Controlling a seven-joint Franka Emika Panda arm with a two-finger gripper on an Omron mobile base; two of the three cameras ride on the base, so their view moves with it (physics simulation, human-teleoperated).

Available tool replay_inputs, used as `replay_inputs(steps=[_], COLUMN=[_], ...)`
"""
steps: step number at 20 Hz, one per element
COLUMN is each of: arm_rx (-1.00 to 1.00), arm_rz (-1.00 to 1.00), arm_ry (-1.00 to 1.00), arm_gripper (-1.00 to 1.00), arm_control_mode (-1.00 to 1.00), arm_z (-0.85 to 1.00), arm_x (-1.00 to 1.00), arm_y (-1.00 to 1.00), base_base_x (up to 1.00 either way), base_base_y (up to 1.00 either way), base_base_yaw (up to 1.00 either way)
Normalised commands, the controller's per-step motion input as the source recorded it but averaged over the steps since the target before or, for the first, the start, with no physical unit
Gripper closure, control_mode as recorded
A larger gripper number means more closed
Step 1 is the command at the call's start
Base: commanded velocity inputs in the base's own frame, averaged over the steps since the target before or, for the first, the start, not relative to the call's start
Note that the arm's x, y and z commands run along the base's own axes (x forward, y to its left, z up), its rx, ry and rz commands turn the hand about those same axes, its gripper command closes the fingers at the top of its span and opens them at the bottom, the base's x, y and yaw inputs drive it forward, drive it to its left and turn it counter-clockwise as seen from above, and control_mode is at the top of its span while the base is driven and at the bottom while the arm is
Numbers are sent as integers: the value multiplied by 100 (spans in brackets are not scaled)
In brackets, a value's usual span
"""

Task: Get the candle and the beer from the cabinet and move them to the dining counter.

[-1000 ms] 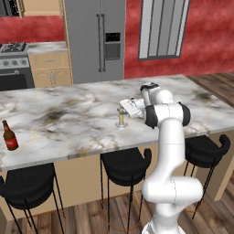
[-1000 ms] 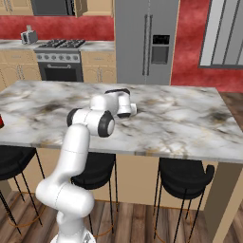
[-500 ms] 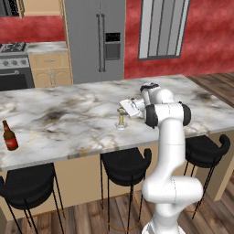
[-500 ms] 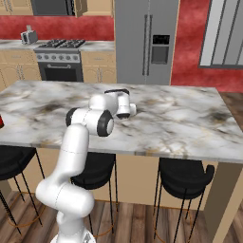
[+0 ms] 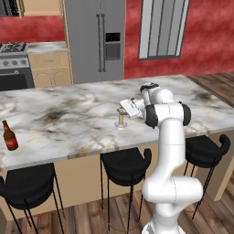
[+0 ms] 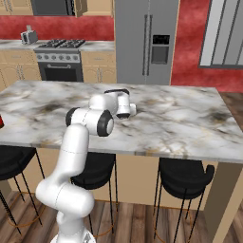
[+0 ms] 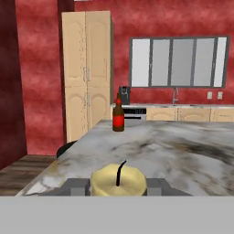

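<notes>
The pale yellow candle (image 5: 121, 118) stands upright in its small silver holder near the front middle of the marble dining counter (image 5: 64, 114). My gripper (image 5: 122, 109) reaches in from the right and is shut on the candle's upper part. In the hand view the candle's top and wick (image 7: 118, 179) sit tight between the two fingers. The brown beer (image 5: 9, 136) with its red label stands upright at the counter's left end, well away from the gripper, and shows further along the counter in the hand view as the beer (image 7: 118, 117).
Black stools (image 5: 125, 162) line the counter's near side. A gas stove (image 6: 60, 61), a steel fridge (image 5: 96, 39) and tan base cabinets stand along the red back wall. A tan wall cabinet (image 5: 42, 6) shows at the top left.
</notes>
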Motion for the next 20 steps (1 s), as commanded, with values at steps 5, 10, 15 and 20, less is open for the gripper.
replay_inputs(steps=[5,10,15,20], arm_rx=[0,0,0,0], arm_rz=[0,0,0,0], arm_ry=[0,0,0,0], arm_gripper=[-100,-100,-100,-100], arm_control_mode=[-100,-100,-100,-100], arm_z=[0,0,0,1], arm_x=[0,0,0,0], arm_y=[0,0,0,0], base_base_x=[0,0,0,0], base_base_y=[0,0,0,0], base_base_yaw=[0,0,0,0])
